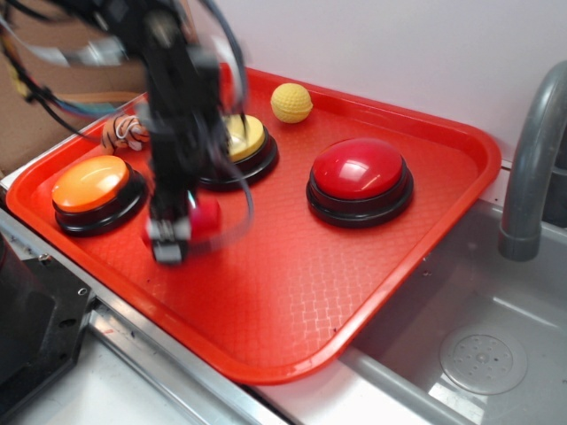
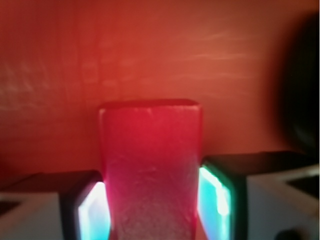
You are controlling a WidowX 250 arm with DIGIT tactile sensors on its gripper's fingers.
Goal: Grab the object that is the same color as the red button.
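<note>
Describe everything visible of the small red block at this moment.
The red block is a flat rectangular piece with rounded corners and a matte, sponge-like grain. In the wrist view it stands lengthwise between the two fingers of the gripper, which press its sides. The exterior view shows it over the red tray, partly hidden by the blurred arm.

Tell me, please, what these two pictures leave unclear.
- Exterior: the gripper is motion-blurred and covers most of the red block.
- Exterior: the arm hides part of the yellow button.
- Wrist: the block's lower end is cut off.
</note>
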